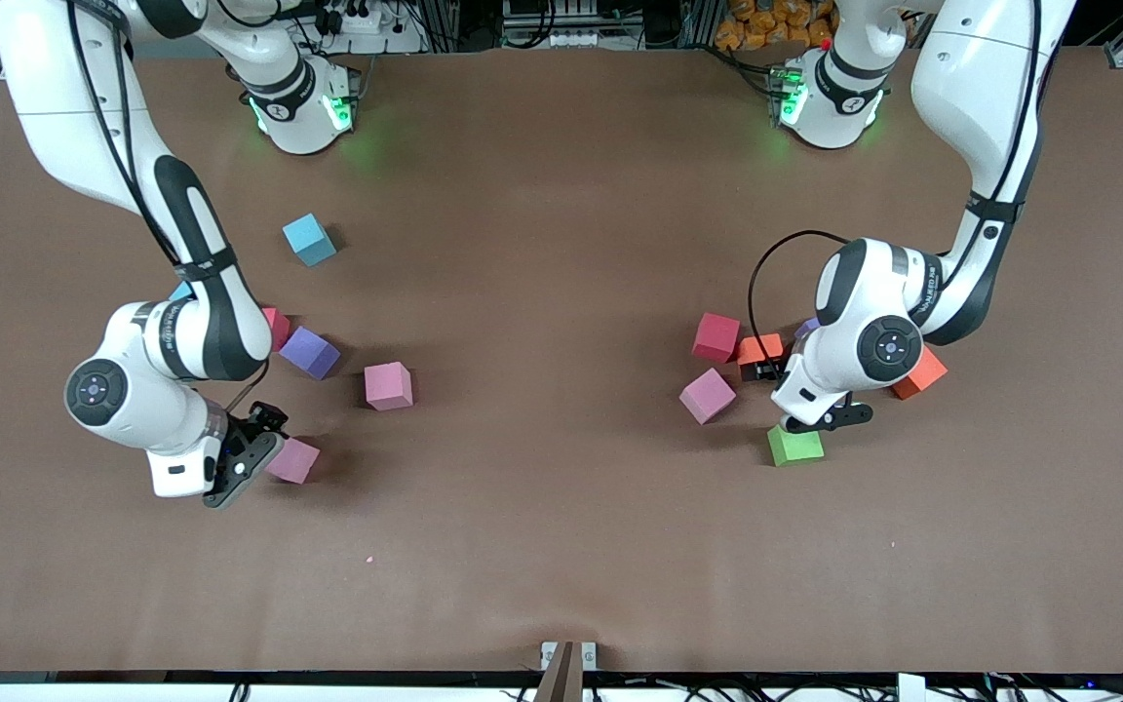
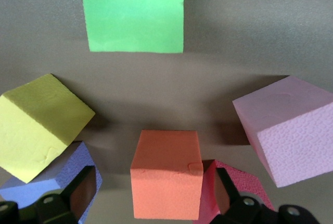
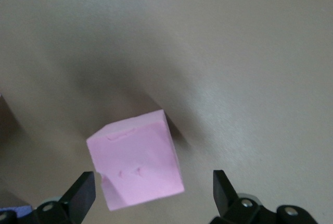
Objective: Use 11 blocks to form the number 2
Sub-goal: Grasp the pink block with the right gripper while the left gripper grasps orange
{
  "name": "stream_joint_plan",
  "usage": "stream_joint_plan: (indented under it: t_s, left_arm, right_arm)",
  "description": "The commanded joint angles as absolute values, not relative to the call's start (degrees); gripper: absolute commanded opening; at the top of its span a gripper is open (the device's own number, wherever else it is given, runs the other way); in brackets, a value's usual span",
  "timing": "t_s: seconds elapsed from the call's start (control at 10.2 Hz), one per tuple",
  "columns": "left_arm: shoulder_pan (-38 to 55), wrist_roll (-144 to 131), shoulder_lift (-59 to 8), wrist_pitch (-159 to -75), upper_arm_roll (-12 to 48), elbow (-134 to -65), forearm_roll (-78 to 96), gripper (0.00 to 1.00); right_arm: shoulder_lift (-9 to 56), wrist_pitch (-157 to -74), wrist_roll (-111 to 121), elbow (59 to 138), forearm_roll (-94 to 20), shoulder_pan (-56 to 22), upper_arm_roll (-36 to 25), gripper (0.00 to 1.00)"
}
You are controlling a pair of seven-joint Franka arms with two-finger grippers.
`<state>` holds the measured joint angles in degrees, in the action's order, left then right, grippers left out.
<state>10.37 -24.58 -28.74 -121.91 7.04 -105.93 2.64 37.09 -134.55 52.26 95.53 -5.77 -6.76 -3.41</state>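
- The right gripper (image 1: 254,453) hangs open just over a pink block (image 1: 293,459) near the front camera; it should lower straight so the cube sits centred between the fingers (image 3: 78,195).
- The left gripper (image 1: 820,417) is open above an orange block (image 2: 166,174); the green block (image 1: 794,445) lies nearer the camera.
- The other blocks lie scattered; no figure 2 is begun.

Front view looks steeply down from 6 o'clock at the whole table (image 1: 561,546). Both wrist views look down, close-up. Left wrist and front share the green cube (image 2: 135,10) (image 1: 794,445); right wrist and front, a pink cube (image 3: 138,164) (image 1: 293,459).
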Motion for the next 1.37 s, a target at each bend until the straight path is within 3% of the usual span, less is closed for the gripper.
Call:
stream_joint_plan:
  t_s: [0.0,0.68,1.08,1.27]
  left_arm:
    - [10.7,-25.0,-30.1,-122.8,6.9,-104.9,3.7,1.00]
    - [11.1,-25.0,-31.9,-122.9,6.9,-105.0,3.8,1.00]
    - [11.0,-26.1,-32.5,-122.6,6.9,-105.7,3.8,1.00]
    - [11.0,-26.5,-32.4,-122.3,6.9,-105.7,3.8,0.89]
  right_arm:
    - [38.4,-134.8,55.0,94.6,-6.7,-7.5,-3.7,1.00]
    - [41.6,-140.7,57.8,94.9,-6.9,-8.0,-3.6,1.00]
    - [41.6,-140.0,57.9,95.0,-6.9,-7.9,-3.6,1.00]
    - [41.5,-140.0,58.3,95.0,-6.9,-8.1,-3.6,0.62]
